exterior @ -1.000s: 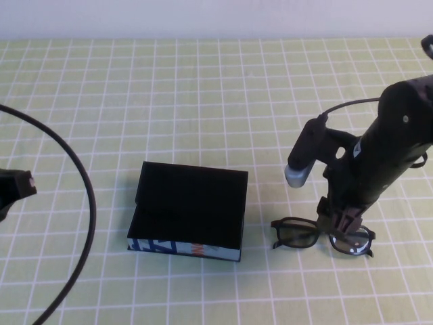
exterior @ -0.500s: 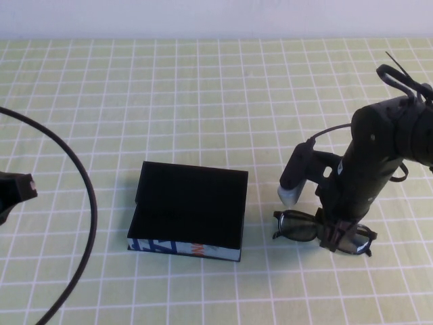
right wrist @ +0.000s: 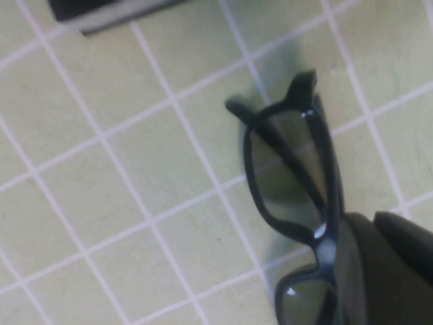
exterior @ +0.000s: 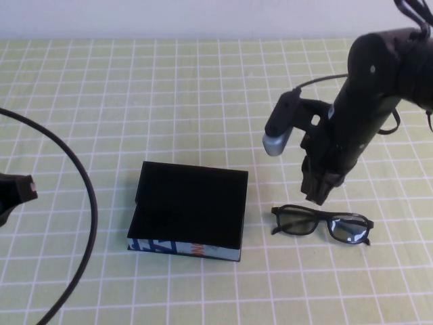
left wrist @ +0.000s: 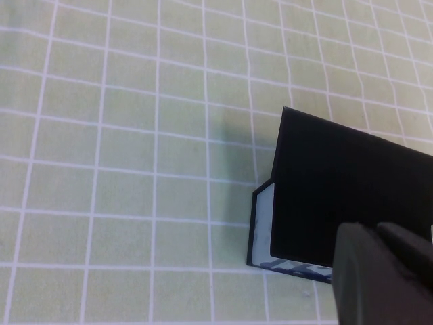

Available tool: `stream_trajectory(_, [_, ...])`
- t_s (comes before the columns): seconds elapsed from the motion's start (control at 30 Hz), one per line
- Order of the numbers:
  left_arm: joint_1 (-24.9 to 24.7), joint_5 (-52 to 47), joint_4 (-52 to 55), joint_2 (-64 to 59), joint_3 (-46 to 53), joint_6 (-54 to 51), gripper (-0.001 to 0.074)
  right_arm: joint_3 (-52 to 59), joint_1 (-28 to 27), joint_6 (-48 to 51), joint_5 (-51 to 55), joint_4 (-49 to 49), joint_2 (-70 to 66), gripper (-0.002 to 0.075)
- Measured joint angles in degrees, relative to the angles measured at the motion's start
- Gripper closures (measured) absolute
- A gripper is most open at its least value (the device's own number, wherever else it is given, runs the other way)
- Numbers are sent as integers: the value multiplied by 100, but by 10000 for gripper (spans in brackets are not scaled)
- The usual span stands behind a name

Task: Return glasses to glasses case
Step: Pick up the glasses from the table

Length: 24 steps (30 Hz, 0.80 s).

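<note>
The black thick-framed glasses (exterior: pixel 321 225) lie folded on the green checked cloth, just right of the glasses case (exterior: pixel 189 203). The case is a flat black box with its lid open and a light band printed in blue and orange along its near side. My right gripper (exterior: pixel 316 193) hangs shut and empty a little above the glasses' middle. In the right wrist view the glasses (right wrist: pixel 287 162) lie below the gripper (right wrist: pixel 371 223), their bridge beside one finger. My left gripper (exterior: pixel 10 193) sits shut at the far left; in its wrist view the gripper (left wrist: pixel 375 233) is over the case's corner (left wrist: pixel 338 183).
A black cable (exterior: pixel 88 203) arcs across the table's left side. The green checked cloth (exterior: pixel 203 88) spreads behind the case, and a pale wall edge runs along the back.
My right gripper, which was down on the glasses' bridge, has risen up and away. The glasses stay on the table, shifted slightly. The left arm and case have not moved.
</note>
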State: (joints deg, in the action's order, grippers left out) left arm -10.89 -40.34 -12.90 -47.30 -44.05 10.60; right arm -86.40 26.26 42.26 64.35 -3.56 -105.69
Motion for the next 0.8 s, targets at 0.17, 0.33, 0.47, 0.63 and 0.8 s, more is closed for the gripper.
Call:
stream_trajectory(0.17, [0,-13,0,0,0,0,736,-694,74,255,475,-266,0,739])
stream_trajectory(0.33, [0,-50,0,0,0,0,736,-827,74,266,556,-12,-42,687])
stream_trajectory(0.47, [0,-63,0,0,0,0,736,-690,74,227,560,80,-184,547])
stream_trajectory(0.63, [0,-77,0,0,0,0,736,-248,71,211,560,319,-396,463])
stream_trajectory(0.8, [0,-77,0,0,0,0,736,156,-155,211,361,356,-418,450])
